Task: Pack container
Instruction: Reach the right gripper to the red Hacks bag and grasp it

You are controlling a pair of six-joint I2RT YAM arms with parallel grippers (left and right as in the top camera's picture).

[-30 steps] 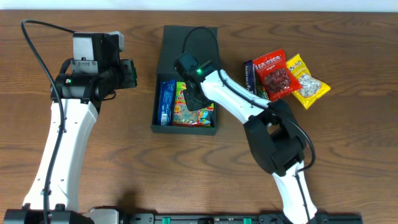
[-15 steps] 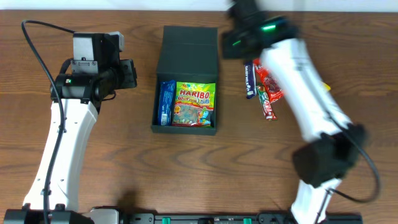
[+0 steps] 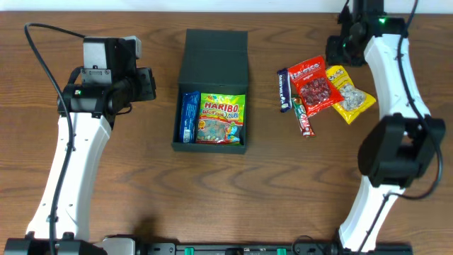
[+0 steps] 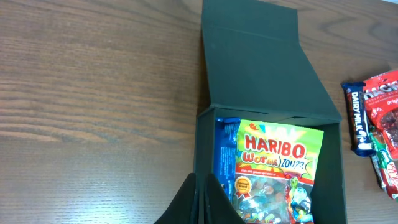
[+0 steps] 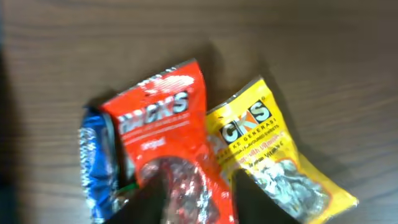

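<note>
Overhead count: two packets boxed, four outside

The container [image 3: 214, 57] lies at mid-table with its flap lid laid open on the far side. Inside are two items. A blue packet [image 3: 189, 115] lies along the left wall, its upper face in view. A Haribo bag [image 3: 221, 118] lies flat beside it.

To the right, on the table [image 3: 141, 184], four snacks lie in an overlapping cluster:
- a dark blue bar [image 3: 283, 90]
- a red packet [image 3: 313, 85]
- a yellow packet [image 3: 348, 92]
- a slim red bar [image 3: 304, 120], partly tucked under the red packet

The right gripper [image 3: 338, 51] hangs over the table's far edge, just beyond the cluster, and the top of its arm is cut off by the frame. The right wrist view is blurred. Its fingers show only as two dark smears, spread apart with nothing between them, above the red packet [image 5: 163, 134].

The left gripper [image 3: 146, 85] sits to the left of the container, apart from it. In the left wrist view its fingers [image 4: 200, 205] form one dark wedge at the bottom edge, pressed together and empty. The frame cuts off the box's near wall.
</note>
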